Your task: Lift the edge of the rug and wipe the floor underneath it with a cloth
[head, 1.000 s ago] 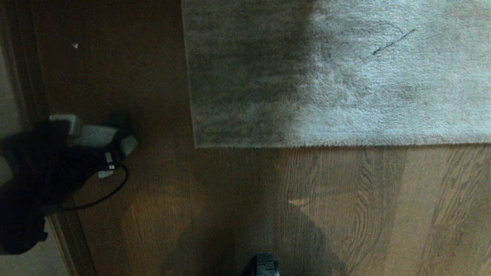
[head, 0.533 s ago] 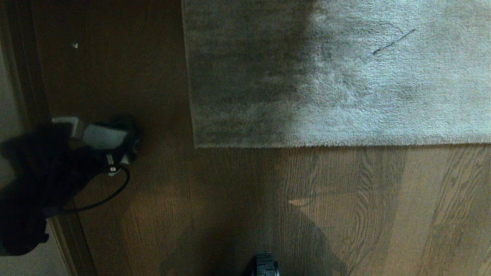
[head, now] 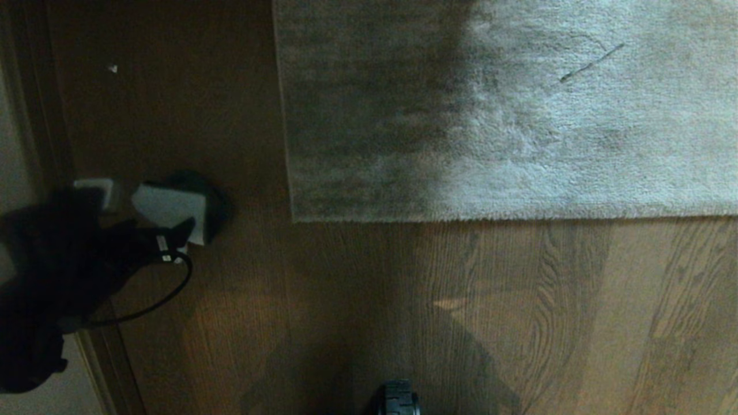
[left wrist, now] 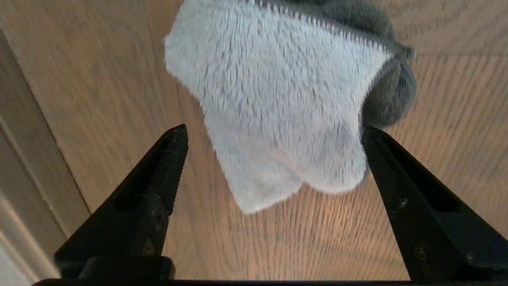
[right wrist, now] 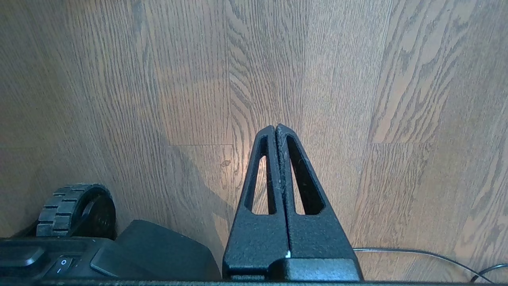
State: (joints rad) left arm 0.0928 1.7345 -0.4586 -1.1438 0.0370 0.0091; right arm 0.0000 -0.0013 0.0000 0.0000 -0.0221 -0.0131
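Note:
The light grey rug lies flat, and its edge (head: 461,218) runs across the floor (head: 346,300) to a corner (head: 294,219). The small pale cloth (head: 170,210) lies on the planks to the left of that corner. My left arm (head: 63,259) reaches in from the left. In the left wrist view the left gripper (left wrist: 274,131) stands wide open with the cloth (left wrist: 285,111) between and beyond its fingertips; neither finger presses it. The right gripper (right wrist: 276,128) is shut and empty, parked over bare floor, outside the head view.
A dark wooden skirting (head: 34,115) lines the left side. A black cable (head: 167,288) loops off my left wrist. The base's wheel (head: 399,397) sits at the near edge. A thin dark streak (head: 591,62) marks the rug, and a white speck (head: 112,68) lies on the floor.
The left gripper has opened and let go of the cloth, which now rests on the floor a little further right. The rug and the right arm have not moved.

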